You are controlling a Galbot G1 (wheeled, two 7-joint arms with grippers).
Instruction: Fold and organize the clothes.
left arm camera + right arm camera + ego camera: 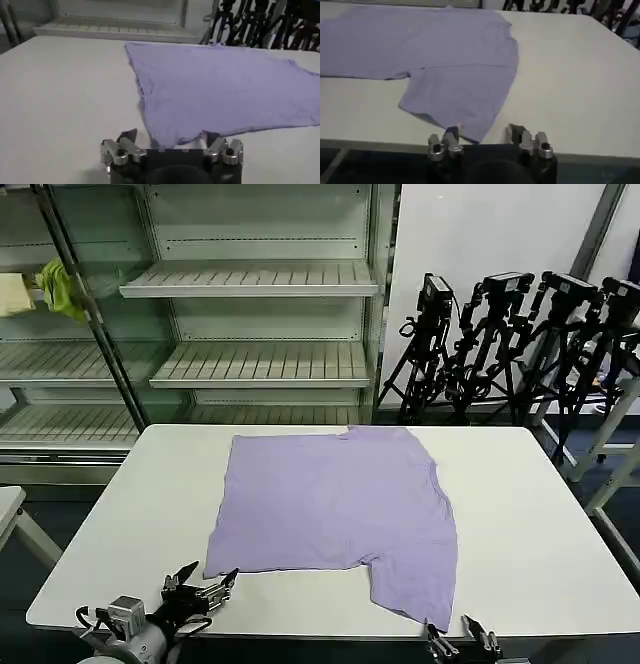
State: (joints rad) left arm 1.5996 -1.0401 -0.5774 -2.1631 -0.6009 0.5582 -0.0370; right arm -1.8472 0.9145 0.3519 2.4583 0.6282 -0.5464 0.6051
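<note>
1. The lavender T-shirt (340, 504) lies spread out on the white desk (520, 534), unfolded (every fold is yet to be made).
2. The left gripper (205, 589) sits at the near left corner, fingers spread wide, empty.
3. The right gripper (462, 639) waits at the near sleeve corner, fingers wide apart, empty.

White table (540, 514) seen ahead of the pincers, empty shelving (260, 279) behind, tripods (520, 334) stood far right, yellow-green cloth (60, 289) hung far left.

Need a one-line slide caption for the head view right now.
Lavender T-shirt spread flat on white table; left gripper open at its near corner.
</note>
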